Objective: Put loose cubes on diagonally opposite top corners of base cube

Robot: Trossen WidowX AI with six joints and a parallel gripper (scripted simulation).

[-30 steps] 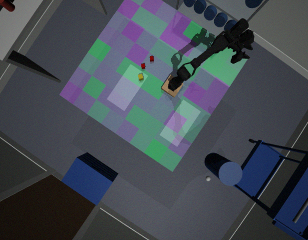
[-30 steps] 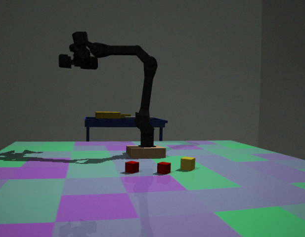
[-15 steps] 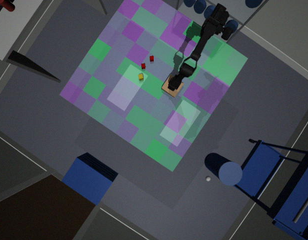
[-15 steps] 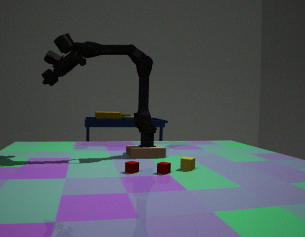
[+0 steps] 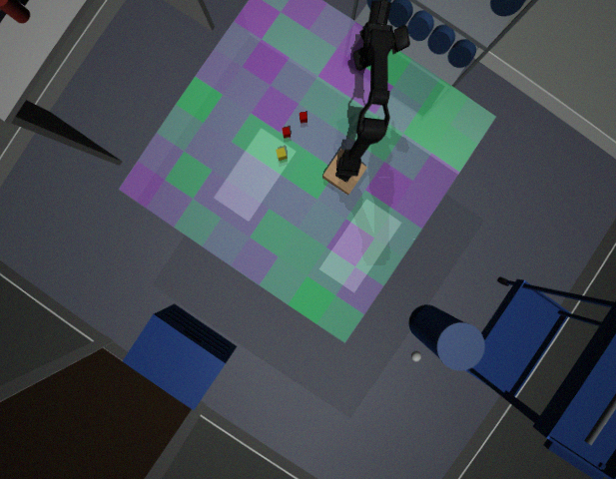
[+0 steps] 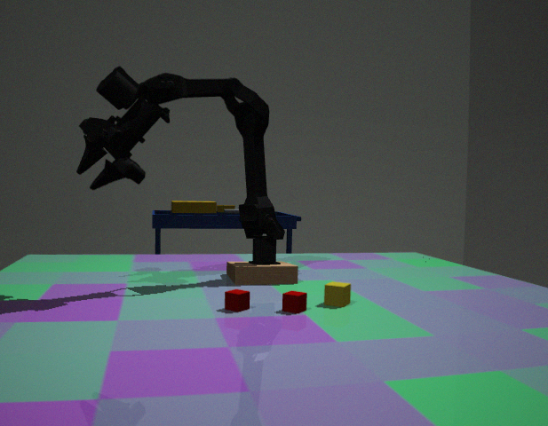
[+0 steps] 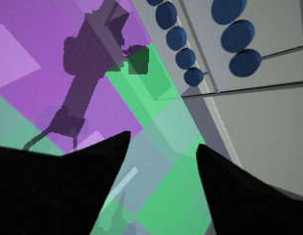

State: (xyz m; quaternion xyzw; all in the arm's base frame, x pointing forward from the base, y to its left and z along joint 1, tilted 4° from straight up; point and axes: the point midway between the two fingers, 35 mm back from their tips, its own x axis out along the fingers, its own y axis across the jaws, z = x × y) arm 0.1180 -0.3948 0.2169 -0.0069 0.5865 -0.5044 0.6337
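Two red cubes lie apart on the checkered table top: one red cube (image 5: 303,117) (image 6: 237,300) is farther from the yellow cube, the other red cube (image 5: 287,132) (image 6: 294,303) is between it and the yellow cube. The yellow cube (image 5: 282,153) (image 6: 337,294), seemingly the base cube, stands flat with nothing on top. My gripper (image 6: 84,180) (image 7: 164,142) is open and empty, high above the table and well to the side of the cubes, tilted downward. Its fingers are outside the top edge of the top view. No cube shows in the wrist view.
The arm stands on a wooden block (image 5: 348,187) (image 6: 265,275) close to the cubes. A rack with blue cylinders (image 5: 420,25) (image 7: 176,38) is beyond the table edge. A blue cart (image 5: 524,329) (image 6: 195,221) stands off the table. The arm's shadow falls on the checkered surface.
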